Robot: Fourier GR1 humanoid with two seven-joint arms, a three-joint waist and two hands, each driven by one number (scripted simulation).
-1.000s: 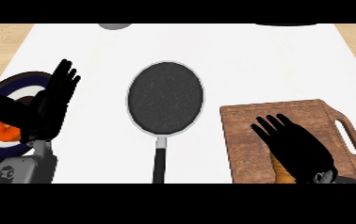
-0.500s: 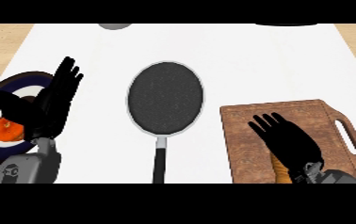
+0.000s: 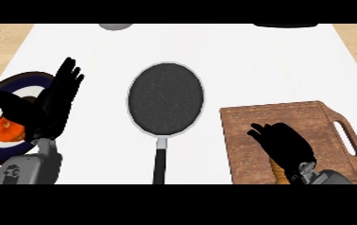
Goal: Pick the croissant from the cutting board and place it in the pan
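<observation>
Croissant [image 3: 278,170]: we see only an orange-brown sliver at the near edge of the cutting board [image 3: 244,125], under the right hand [image 3: 284,141] and mostly hidden by it.
Right hand: lies low over the near half of the board, fingers bent down around the croissant; we read it as closing on it, but contact itself is hidden.
Left hand [image 3: 57,99]: at the left edge, fingers straight and pointing far, open, holding nothing.
Pan [image 3: 166,99]: dark, round, centre of the counter [image 3: 244,58], handle pointing near; just left of the board, not touching it.
Room: white counter between pan and board is a narrow strip; far of the pan it is wide and bare.
Edges: board sits at the near right, its handle slot on the right side.
Plate [image 3: 28,80]: dark-rimmed, at the left edge behind the left hand, an orange item [image 3: 12,129] on it.
Far edge: grey object [image 3: 115,26] and black object [image 3: 286,25], both cut off.
</observation>
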